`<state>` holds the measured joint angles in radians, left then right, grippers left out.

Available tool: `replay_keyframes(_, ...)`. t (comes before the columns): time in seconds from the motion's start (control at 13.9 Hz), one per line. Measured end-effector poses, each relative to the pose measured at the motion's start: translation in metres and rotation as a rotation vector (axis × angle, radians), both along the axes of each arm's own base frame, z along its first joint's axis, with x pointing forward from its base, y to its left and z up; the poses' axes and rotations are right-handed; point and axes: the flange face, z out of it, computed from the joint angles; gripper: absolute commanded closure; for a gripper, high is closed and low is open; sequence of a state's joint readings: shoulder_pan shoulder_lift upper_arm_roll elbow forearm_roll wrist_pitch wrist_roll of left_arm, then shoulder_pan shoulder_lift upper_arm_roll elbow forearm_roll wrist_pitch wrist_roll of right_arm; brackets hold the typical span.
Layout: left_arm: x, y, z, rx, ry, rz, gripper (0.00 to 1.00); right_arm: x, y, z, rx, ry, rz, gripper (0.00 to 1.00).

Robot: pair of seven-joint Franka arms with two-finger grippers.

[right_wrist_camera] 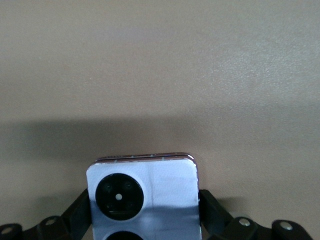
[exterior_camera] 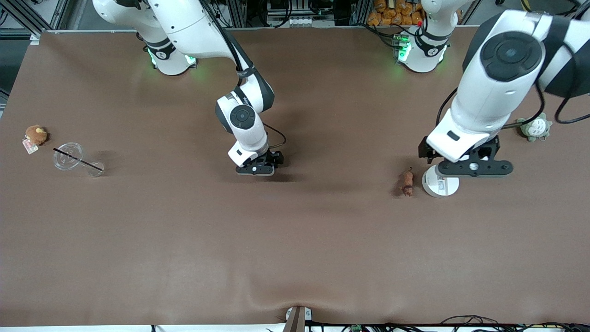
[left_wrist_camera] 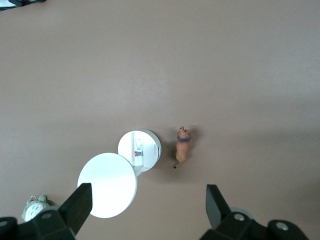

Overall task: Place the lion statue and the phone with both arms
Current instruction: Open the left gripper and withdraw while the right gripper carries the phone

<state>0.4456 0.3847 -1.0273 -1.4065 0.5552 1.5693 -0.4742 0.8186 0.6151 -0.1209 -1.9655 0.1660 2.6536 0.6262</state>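
The pale lavender phone (right_wrist_camera: 160, 180), its black camera circles facing up, lies on the brown table between the fingers of my right gripper (right_wrist_camera: 145, 200). Both fingers are at its sides, and the gripper is closing on it. In the front view that gripper (exterior_camera: 256, 168) is low at the middle of the table and hides the phone. The small reddish-brown lion statue (exterior_camera: 407, 182) (left_wrist_camera: 183, 148) lies flat toward the left arm's end. My left gripper (exterior_camera: 474, 170) (left_wrist_camera: 148, 205) hangs open over the table beside the lion, holding nothing.
A white round box (exterior_camera: 441, 185) (left_wrist_camera: 140, 150) with a white disc-shaped lid (left_wrist_camera: 107, 185) sits next to the lion. A grey-green plush (exterior_camera: 534, 127) lies at the left arm's end. A brown plush (exterior_camera: 35, 134) and a clear cup with a straw (exterior_camera: 69, 156) lie at the right arm's end.
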Motion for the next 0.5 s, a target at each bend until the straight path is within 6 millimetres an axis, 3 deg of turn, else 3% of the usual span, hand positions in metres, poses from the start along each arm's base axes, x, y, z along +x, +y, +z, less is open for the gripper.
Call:
replay_keyframes(0.29,0.001,0.006,0.023,-0.055,-0.016,0.029,0.00,0.011,-0.009,0.019,-0.027,0.030,-0.010,1.00)
replay_keyframes(0.5,-0.004,0.027,0.046,-0.144,0.009,0.102,0.00,0.047,-0.058,0.066,-0.087,0.083,-0.011,1.00)
